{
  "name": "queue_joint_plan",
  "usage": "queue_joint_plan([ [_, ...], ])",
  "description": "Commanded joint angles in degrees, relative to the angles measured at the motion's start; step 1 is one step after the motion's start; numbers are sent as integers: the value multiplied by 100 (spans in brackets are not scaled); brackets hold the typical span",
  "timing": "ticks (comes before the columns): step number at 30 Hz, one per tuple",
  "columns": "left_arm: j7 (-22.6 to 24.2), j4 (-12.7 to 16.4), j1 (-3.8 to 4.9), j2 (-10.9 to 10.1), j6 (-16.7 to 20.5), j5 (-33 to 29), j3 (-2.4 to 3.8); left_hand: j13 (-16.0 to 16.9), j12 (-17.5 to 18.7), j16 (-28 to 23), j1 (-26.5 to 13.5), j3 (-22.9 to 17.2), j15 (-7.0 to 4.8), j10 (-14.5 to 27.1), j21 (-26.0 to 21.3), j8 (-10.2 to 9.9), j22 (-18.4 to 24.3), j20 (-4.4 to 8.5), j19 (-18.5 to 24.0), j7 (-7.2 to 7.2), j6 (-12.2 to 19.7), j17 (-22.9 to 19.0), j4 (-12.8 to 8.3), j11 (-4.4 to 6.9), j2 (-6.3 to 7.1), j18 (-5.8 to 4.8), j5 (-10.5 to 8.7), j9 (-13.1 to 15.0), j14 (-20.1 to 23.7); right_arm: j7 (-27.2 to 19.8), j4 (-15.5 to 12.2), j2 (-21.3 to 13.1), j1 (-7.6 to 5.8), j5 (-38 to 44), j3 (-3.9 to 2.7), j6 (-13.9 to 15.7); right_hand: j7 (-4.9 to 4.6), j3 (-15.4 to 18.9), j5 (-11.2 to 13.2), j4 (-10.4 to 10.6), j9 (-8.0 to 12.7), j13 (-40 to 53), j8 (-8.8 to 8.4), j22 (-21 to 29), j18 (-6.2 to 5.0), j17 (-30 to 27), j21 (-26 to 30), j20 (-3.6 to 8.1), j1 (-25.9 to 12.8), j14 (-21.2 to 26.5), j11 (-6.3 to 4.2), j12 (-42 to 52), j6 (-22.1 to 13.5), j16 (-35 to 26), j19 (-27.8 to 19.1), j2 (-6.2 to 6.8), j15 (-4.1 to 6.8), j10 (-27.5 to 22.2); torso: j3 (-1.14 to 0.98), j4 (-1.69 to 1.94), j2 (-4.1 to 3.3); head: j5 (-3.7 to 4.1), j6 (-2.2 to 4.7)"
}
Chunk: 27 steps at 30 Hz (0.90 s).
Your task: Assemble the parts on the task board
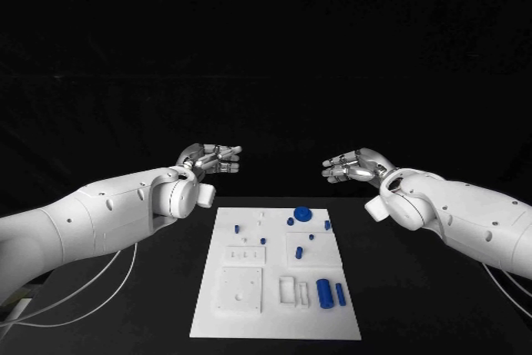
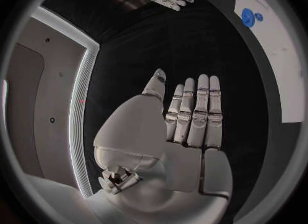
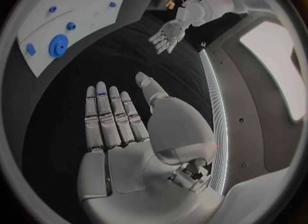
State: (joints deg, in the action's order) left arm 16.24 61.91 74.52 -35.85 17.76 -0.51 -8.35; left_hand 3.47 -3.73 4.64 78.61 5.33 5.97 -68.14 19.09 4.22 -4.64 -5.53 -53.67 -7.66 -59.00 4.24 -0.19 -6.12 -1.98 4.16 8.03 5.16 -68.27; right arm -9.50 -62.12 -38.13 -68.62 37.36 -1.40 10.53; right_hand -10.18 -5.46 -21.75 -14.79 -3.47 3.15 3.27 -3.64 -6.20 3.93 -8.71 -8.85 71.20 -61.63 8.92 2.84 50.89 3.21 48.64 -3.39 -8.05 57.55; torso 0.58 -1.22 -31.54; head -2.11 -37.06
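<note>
Silver left hand [image 1: 211, 160] raised over the far-left part of the black tabletop [image 1: 166, 293], beyond the board's far edge, fingers [image 2: 195, 113] straight and slightly apart, holding nothing (palm flat in its own wrist view). White task board [image 1: 238, 313] flat in the middle of the tabletop, long side running away from the robot, well apart from both hands. On it, left to right: small blue pegs [image 1: 236, 228] near the far-left area, a round blue disc [image 1: 301, 213] at the far edge, a slim blue piece [image 1: 298, 253] in the middle, a thick blue cylinder [image 1: 324, 292] lying near the near-right corner with a thinner blue rod [image 1: 340, 294] just beside it. Silver right hand [image 1: 355, 167] raised over the far-right part of the tabletop, fingers [image 3: 109, 113] extended and a little spread, empty, facing the left hand across the gap above the board's far end.
</note>
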Motion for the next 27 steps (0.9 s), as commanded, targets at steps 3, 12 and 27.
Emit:
queue_joint_plan([
  [3, 41, 274, 7, -165, -385, 326, 0, -2, 24, -75, 44, 166, -47, -108, -38, -57, 44, 91, -145, 7, -54, -9, -148, 33, -134, -123, 19, 13, -154, 208, -93, 15, 25, 2143, -3, 186, 138, -317, 104, -143, -29, 18, 38, -59, 47, 162, -365, 612, -192, -1796, -255, 48, 689, 107, 1708, 189, 531, 814, 5, 9, 3, -12, -47],
  [12, 65, 1038, 31, -689, -535, 380, 0, -2, 23, -74, 80, 265, -33, 189, -65, -58, 43, 86, -171, -75, 143, -8, -340, -63, -126, -113, 45, -53, -168, 697, -353, 73, 36, 3490, -4, 202, 316, -257, 8, -151, -75, 34, 38, -221, 29, 1083, -759, 1017, 152, -2498, -534, 52, 1206, 737, 2694, 397, 885, 1539, 14, -5, -77, -46, -62],
  [27, 124, 2305, 301, -1402, -695, 537, -1, -1, 24, -78, 56, 297, 3, 458, -93, -60, 40, 48, -141, -136, 313, -12, -525, -147, -91, -89, 37, -80, -112, 1599, -764, 171, 35, 5337, -5, 466, 328, -1582, 613, -118, -74, 25, 33, -1797, -275, 3253, -2572, 1121, 2, -2385, -456, 51, 1222, 3271, 2808, 937, 940, 1072, 37, 171, -523, 18, 3],
])
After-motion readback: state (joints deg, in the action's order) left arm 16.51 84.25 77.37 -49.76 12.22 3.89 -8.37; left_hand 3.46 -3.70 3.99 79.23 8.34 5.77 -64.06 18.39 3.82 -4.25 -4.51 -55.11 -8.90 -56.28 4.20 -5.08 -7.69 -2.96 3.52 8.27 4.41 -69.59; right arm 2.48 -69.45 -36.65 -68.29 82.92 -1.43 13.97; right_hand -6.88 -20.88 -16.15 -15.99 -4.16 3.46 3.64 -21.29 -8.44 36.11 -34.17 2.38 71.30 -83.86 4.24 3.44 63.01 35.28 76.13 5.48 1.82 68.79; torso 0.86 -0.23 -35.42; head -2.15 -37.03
